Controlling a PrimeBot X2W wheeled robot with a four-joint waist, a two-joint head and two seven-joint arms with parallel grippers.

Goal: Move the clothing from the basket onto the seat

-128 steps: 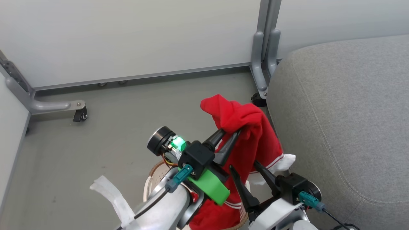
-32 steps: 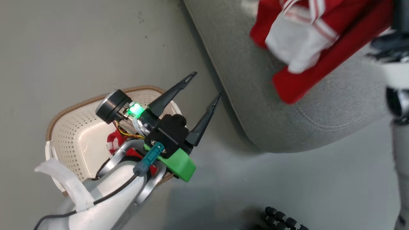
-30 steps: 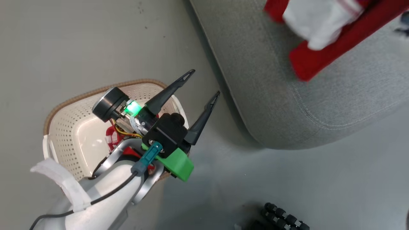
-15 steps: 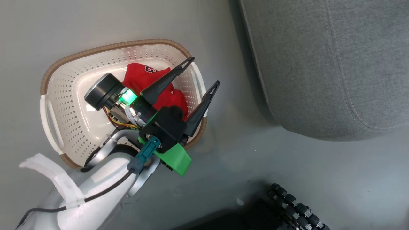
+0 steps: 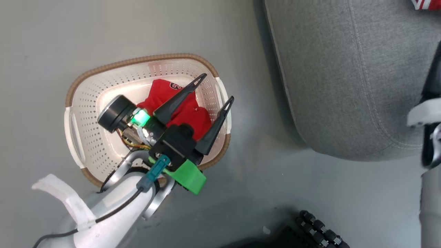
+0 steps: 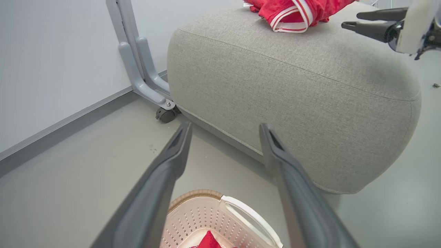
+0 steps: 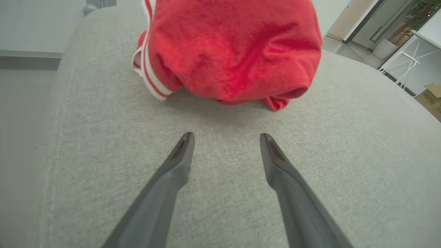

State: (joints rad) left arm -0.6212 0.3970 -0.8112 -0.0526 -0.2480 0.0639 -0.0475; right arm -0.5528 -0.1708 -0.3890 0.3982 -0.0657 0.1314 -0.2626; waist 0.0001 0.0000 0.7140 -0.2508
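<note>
Red first garment (image 7: 227,51) now lies on the grey seat (image 7: 361,155), no longer carried. Just short of it, the right gripper (image 7: 225,137) has its fingers spread, empty. The left gripper (image 5: 217,86), equally wide and empty, hovers over the basket (image 5: 137,62), where the second garment (image 5: 160,91) remains. Half the job looks done.

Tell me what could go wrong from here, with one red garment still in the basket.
1. The open left gripper hovers over the red garment, which is bunched against the basket wall. It could snag the perforations or a handle and lift the basket too.
2. The right gripper sits open near the other garment on the seat. A careless withdrawal might drag it.
</note>
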